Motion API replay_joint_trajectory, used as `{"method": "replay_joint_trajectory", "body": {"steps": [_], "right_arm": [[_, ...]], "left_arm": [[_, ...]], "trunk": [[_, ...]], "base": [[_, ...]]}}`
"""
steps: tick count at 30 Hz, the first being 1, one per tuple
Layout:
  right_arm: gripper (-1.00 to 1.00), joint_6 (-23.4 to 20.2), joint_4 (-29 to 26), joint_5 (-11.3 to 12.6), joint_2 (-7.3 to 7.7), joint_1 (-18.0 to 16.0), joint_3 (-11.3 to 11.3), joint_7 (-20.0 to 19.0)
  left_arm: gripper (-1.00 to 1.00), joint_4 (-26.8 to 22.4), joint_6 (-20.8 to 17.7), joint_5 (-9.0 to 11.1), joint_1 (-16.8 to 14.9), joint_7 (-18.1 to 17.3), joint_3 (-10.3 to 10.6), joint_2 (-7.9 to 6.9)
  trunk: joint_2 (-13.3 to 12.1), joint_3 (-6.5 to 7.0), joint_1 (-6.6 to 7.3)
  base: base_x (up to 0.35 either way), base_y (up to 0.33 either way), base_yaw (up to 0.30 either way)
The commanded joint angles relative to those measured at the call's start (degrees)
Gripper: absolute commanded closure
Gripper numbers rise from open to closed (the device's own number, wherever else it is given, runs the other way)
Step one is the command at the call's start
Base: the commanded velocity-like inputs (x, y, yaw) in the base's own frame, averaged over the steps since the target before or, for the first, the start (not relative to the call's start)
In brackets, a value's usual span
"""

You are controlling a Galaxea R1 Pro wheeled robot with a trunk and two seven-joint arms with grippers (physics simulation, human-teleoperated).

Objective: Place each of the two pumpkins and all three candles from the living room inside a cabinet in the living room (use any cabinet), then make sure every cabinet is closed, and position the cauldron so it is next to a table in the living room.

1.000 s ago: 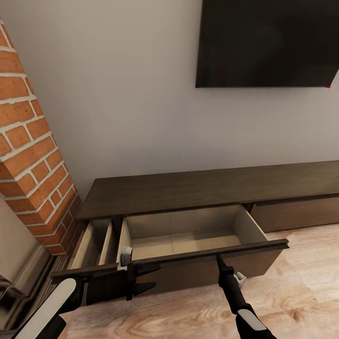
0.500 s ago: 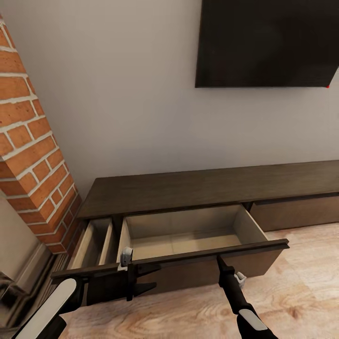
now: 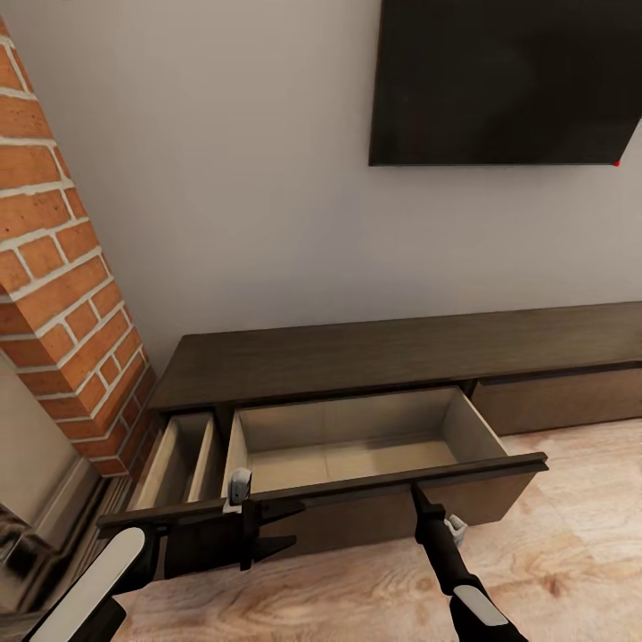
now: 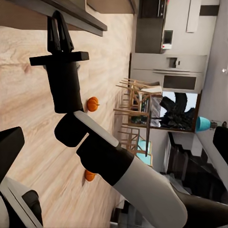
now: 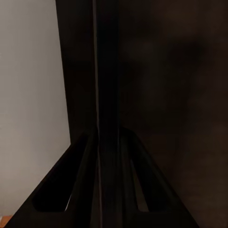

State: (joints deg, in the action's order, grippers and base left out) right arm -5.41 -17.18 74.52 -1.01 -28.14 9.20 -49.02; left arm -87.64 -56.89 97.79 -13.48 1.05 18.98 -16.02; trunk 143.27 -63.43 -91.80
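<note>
Behind the right arm, pumpkins [image 4: 92, 103]

Right gripper [image 5: 98, 142] fingers apart, dark, pointing at a dark-brown cabinet [image 5: 166, 71] surface. Pale wall [image 5: 28, 95] alongside. Sliver of brick at frame corner.

An off-white wall [image 3: 250, 178] carried a black TV [image 3: 508, 80], with a red-brick fireplace [image 3: 62, 294] beside it. The floor [image 3: 571, 535] was light wood plank. Kitchen units [image 4: 166, 52] and wooden chairs [image 4: 135, 102] stood farther off.
</note>
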Motion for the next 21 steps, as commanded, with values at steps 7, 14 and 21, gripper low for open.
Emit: {"method": "replay_joint_trajectory", "body": {"steps": [7,14,21], "right_arm": [[1.00,-0.76,-0.05,-0.16,-1.62,-0.07,-1.67,-1.80],[1.00,-0.68,-0.05,-0.16,-1.63,-0.07,-1.60,-1.87],[1.00,-0.71,-0.05,-0.16,-1.63,-0.07,-1.62,-2.08]], "left_arm": [[-1.00,0.01,-0.07,0.21,-0.05,0.07,0.09,-0.05],[-1.00,0.01,-0.07,0.21,-0.05,0.09,0.09,-0.05],[-1.00,0.01,-0.07,0.21,-0.05,0.10,0.09,-0.02]], "trunk": [[0.03,-0.03,0.02],[0.03,-0.03,0.02],[0.03,-0.03,0.02]], "base": [[-0.002,0.000,0.000],[0.000,0.000,0.000],[0.000,0.000,0.000]]}}
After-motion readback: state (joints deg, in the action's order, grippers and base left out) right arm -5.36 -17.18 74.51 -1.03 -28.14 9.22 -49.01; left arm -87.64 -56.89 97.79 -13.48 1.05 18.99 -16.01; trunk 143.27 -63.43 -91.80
